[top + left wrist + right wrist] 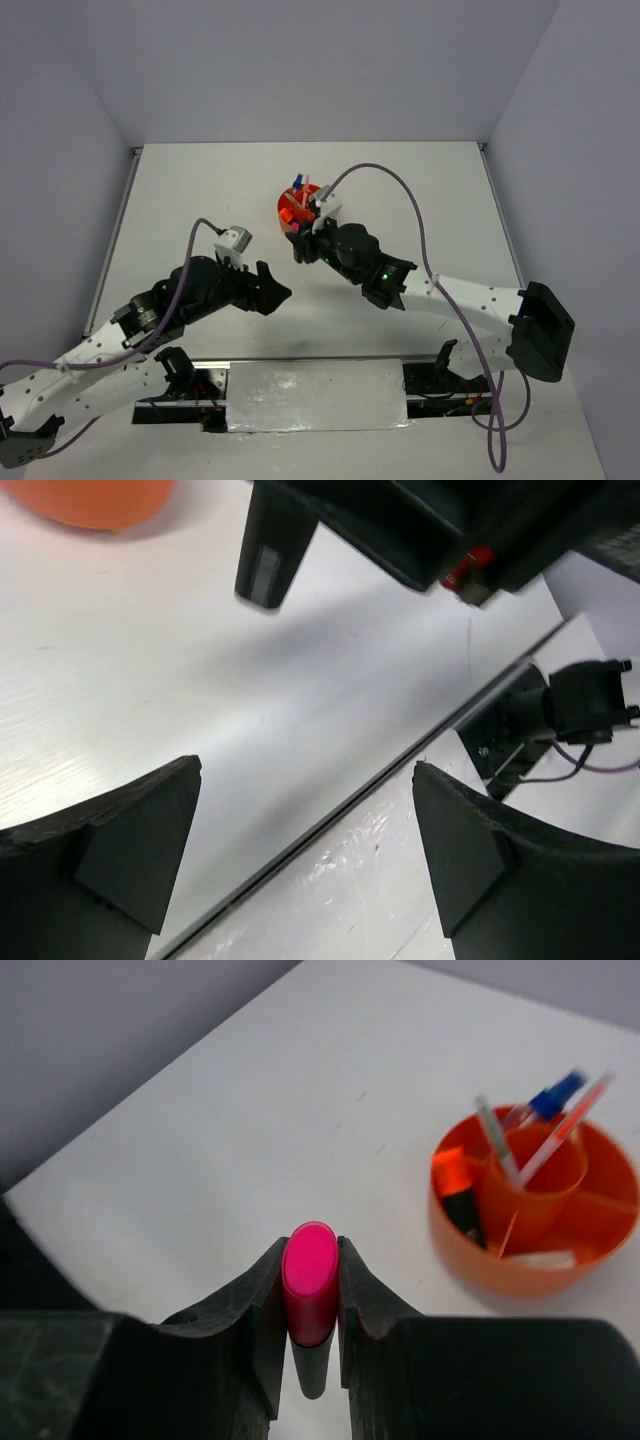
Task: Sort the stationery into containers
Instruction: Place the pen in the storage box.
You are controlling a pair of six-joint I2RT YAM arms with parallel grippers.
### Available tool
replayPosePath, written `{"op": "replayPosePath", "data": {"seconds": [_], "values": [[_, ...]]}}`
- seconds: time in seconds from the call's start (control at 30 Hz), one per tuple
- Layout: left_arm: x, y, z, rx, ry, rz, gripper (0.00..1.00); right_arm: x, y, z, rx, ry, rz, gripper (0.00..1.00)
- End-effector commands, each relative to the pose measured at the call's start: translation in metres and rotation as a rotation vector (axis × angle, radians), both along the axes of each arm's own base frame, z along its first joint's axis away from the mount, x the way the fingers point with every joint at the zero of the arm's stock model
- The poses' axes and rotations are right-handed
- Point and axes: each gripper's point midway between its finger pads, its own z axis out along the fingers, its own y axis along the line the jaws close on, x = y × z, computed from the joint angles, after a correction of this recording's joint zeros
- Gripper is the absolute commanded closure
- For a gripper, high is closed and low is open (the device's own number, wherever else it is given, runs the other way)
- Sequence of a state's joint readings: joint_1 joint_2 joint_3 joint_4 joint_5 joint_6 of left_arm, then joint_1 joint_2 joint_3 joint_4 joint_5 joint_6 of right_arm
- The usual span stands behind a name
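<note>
The left arm is bent low over the table [200,200], with its elbow toward the left edge. The left gripper [272,291] is pointed toward the middle, its jaws spread wide with nothing held between them. The right arm is stretched forward and leftward from its base. The right gripper [300,247] is clenched on a pink-capped highlighter [310,1265], just beside the near-left side of the orange tub [288,212]. Inside the tub, pens [497,1140] are stood in the centre cup [540,1200], and an orange-capped highlighter [455,1185] is lodged in a side compartment.
</note>
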State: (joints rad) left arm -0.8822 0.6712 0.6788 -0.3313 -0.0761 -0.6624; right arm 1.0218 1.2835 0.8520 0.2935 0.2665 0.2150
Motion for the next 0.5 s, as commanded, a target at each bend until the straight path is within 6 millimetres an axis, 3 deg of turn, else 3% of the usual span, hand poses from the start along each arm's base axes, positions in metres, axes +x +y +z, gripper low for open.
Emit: {"op": "replayPosePath", "data": {"seconds": [0.0, 0.1, 0.17, 0.23, 0.27, 0.3, 0.37, 0.4, 0.47], "values": [[-0.011, 0.054, -0.005, 0.188, 0.095, 0.151, 0.01, 0.043, 0.003, 0.048, -0.075, -0.295, 0.004, 1.0], [-0.015, 0.073, 0.018, 0.213, 0.024, 0.157, 0.01, 0.064, 0.023, 0.034, -0.142, -0.354, 0.084, 1.0], [-0.02, 0.079, 0.034, 0.209, -0.045, 0.116, 0.01, 0.081, 0.026, 0.026, -0.23, -0.416, 0.097, 1.0], [-0.024, 0.08, 0.043, 0.201, -0.092, 0.079, 0.01, 0.099, 0.035, 0.015, -0.304, -0.434, 0.105, 1.0], [-0.035, 0.072, 0.05, 0.148, -0.12, 0.002, 0.01, 0.109, 0.038, 0.021, -0.35, -0.468, 0.1, 1.0], [-0.037, 0.063, 0.064, 0.08, -0.173, -0.042, 0.01, 0.117, 0.043, 0.004, -0.396, -0.455, 0.099, 1.0], [-0.045, 0.063, 0.067, 0.022, -0.214, -0.071, 0.01, 0.129, 0.048, 0.005, -0.459, -0.473, 0.108, 1.0], [-0.046, 0.066, 0.067, 0.013, -0.217, -0.061, 0.01, 0.135, 0.051, -0.008, -0.487, -0.457, 0.124, 1.0], [-0.049, 0.071, 0.072, -0.015, -0.235, -0.047, 0.01, 0.139, 0.055, -0.013, -0.507, -0.452, 0.156, 1.0]]}}
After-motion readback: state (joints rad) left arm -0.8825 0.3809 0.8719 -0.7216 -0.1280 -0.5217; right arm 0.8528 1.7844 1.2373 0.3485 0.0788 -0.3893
